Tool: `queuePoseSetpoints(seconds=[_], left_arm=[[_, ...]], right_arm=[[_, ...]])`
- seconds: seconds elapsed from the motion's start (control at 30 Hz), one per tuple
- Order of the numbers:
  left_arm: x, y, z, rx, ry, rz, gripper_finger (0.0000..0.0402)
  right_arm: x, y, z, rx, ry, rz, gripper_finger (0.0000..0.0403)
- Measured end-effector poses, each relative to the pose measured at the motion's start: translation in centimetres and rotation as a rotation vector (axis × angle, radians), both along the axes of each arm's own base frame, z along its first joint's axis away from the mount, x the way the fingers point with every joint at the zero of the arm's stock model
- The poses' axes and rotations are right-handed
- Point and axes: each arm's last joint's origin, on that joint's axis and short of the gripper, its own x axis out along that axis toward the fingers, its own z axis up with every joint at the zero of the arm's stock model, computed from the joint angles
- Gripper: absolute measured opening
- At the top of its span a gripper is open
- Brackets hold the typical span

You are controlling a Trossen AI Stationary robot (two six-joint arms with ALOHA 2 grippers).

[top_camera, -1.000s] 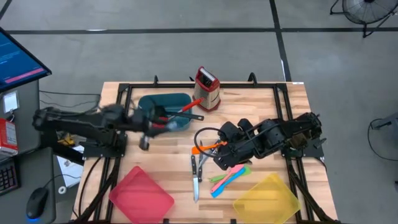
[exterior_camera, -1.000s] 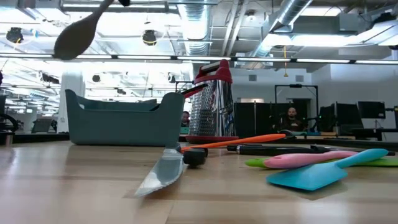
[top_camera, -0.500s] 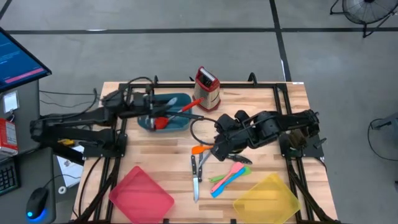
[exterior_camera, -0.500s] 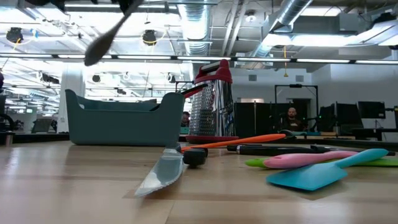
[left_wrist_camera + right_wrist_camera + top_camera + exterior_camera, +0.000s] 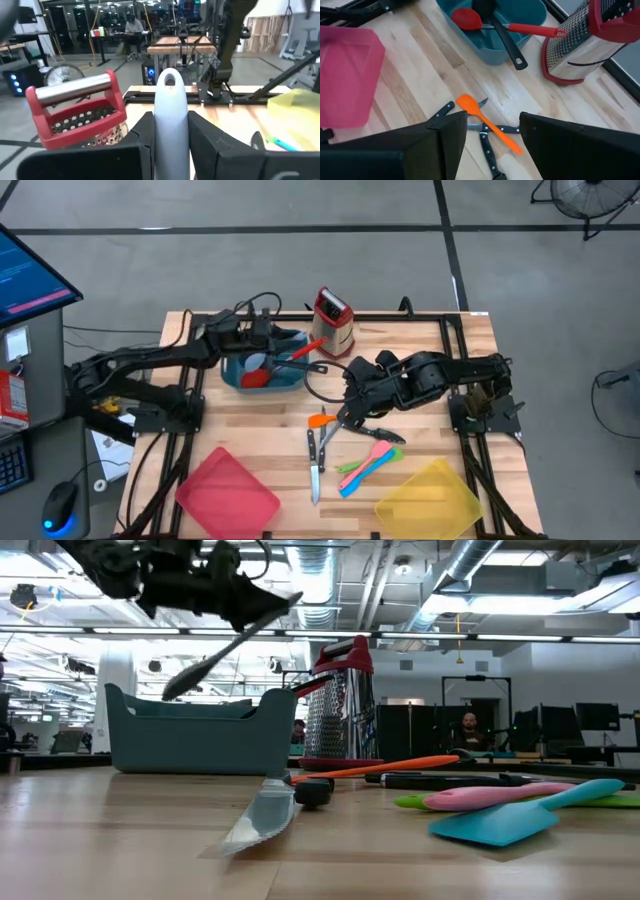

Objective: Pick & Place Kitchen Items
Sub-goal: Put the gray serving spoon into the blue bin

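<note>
Left gripper (image 5: 252, 343): upper left of the high view, above the teal tray (image 5: 290, 338); fingers clamped on the handle of a grey-blue spoon (image 5: 170, 120), bowl angled down toward the tray, apparently for release among the red spoon (image 5: 262, 375) and black ladle (image 5: 496, 23) already inside.

Right gripper (image 5: 350, 420): frame centre, fingers spread and empty, poised over the orange utensil (image 5: 485, 122) and knives (image 5: 316, 460), likely the next pick.

Pink, green and blue utensils (image 5: 365, 462): lower centre, by the yellow tray (image 5: 432, 498).
</note>
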Motion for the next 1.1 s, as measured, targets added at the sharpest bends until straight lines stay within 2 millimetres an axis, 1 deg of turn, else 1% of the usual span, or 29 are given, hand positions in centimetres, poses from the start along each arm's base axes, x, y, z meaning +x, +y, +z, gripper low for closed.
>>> queuePoseSetpoints(seconds=[0.13,0.3,0.4,0.47,0.57,0.63,0.73,1.1], left_arm=[[0.9,0.7,-0.8,-0.013,-0.036,-0.009,0.0059],[1.8,1.2,-2.2,-0.031,-0.022,-0.011,0.0059],[2.1,1.4,-2.9,-0.029,-0.027,-0.01,0.0059],[1.7,1.5,-3.6,-0.031,-0.037,0.001,0.0059],[0.5,1.8,-4.5,-0.053,-0.069,0.033,0.0059],[-0.5,1.8,-5.2,-0.063,-0.072,0.053,0.0059],[-1.4,1.6,-6.0,-0.078,-0.059,0.065,0.0059],[-2.5,0.8,-7.9,-0.088,0.003,0.066,0.006]], right_arm=[[0.0,-0.2,0.0,-0.001,0.003,-0.004,0.0191],[0.1,-0.4,0.0,0.0,0.004,-0.012,0.0191],[0.1,-0.4,0.0,0.002,0.005,-0.011,0.0191],[0.1,-0.4,0.0,0.002,0.005,-0.011,0.0191],[0.1,-0.4,0.0,0.003,0.005,-0.01,0.0191],[0.1,-0.4,0.0,0.003,0.005,-0.01,0.0191],[0.1,-0.4,0.0,0.0,0.007,-0.006,0.0191],[0.3,-1.5,0.0,-0.016,0.019,-0.013,0.0191]])
